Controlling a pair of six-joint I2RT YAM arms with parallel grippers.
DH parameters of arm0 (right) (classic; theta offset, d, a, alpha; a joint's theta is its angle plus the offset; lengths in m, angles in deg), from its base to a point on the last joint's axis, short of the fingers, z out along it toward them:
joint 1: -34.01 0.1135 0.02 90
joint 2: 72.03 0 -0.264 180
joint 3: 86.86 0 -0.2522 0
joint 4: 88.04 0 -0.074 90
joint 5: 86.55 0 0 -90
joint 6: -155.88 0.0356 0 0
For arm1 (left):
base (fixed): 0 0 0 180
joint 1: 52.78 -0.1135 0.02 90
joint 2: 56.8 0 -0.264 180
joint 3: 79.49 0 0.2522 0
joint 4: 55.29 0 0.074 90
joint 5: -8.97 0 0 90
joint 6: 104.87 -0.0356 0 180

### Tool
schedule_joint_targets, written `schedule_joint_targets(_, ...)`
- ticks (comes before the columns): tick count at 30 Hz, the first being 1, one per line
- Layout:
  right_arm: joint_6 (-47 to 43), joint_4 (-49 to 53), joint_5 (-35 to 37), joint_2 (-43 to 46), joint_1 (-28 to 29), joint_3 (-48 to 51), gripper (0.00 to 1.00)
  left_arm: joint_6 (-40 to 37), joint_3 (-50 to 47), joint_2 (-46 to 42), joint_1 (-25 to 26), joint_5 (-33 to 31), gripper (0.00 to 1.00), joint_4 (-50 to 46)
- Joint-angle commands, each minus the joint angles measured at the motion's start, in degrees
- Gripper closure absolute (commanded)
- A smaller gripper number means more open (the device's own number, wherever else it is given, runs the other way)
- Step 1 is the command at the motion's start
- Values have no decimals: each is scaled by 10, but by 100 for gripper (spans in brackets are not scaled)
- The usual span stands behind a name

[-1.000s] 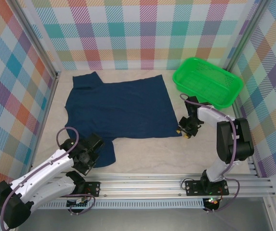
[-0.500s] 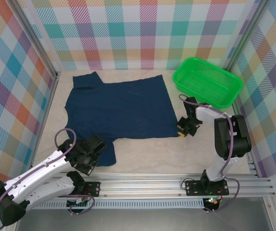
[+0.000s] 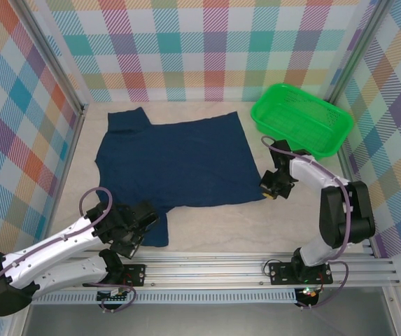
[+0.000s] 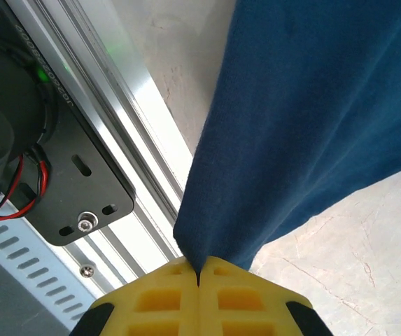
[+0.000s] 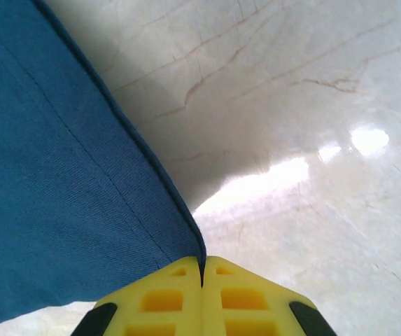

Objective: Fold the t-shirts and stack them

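Note:
A dark navy t-shirt (image 3: pixel 176 161) lies spread on the pale table, its plain side up. My left gripper (image 3: pixel 143 225) is shut on the near sleeve (image 3: pixel 155 227), close to the front rail. In the left wrist view that sleeve (image 4: pixel 305 119) hangs out of the shut yellow jaws of my left gripper (image 4: pixel 199 274). My right gripper (image 3: pixel 267 189) is shut on the shirt's near right hem corner. In the right wrist view the hemmed corner (image 5: pixel 81 203) runs into the shut jaws of my right gripper (image 5: pixel 201 269).
A bright green mesh basket (image 3: pixel 301 119) stands at the back right, just behind the right arm. The aluminium front rail (image 3: pixel 207 269) runs along the near edge, and its black bracket (image 4: pixel 60 182) sits right under the left gripper. Plaid walls close in the table.
The right gripper has shut on the hem corner and lifted it slightly. The left gripper has lifted the sleeve a little.

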State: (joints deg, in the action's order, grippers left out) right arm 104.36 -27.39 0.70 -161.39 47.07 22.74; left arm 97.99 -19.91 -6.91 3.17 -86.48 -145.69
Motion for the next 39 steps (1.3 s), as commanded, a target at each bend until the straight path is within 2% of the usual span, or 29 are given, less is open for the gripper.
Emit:
schedule_joint_targets(1, -6, 45, 9, 25, 6, 13, 100, 52, 6, 7, 10, -6, 100, -13)
schedule_joint_targets(9, -9, 54, 8, 7, 6, -38, 100, -58, 107, 96, -3, -158, 100, 10)
schedule_joint_targets(15, -12, 66, 13, -28, 5, -100, 100, -138, 193, 151, -35, -209, 100, 14)
schedule_joint_targets(19, -18, 66, -1, -57, 5, -139, 100, -197, 186, 147, -107, -200, 100, 46)
schedule_joint_targets(25, -33, 77, 0, -109, 5, -202, 100, -355, 170, 170, -252, -153, 100, 156)
schedule_joint_targets(28, -35, 84, 16, -133, 4, -229, 100, -419, 195, 200, -305, -150, 100, 179)
schedule_joint_targets(33, -28, 89, 34, -165, 3, -279, 100, -491, 224, 233, -382, -138, 100, 209)
schedule_joint_targets(39, -25, 104, 45, -216, 3, -339, 100, -551, 259, 275, -451, -132, 100, 238)
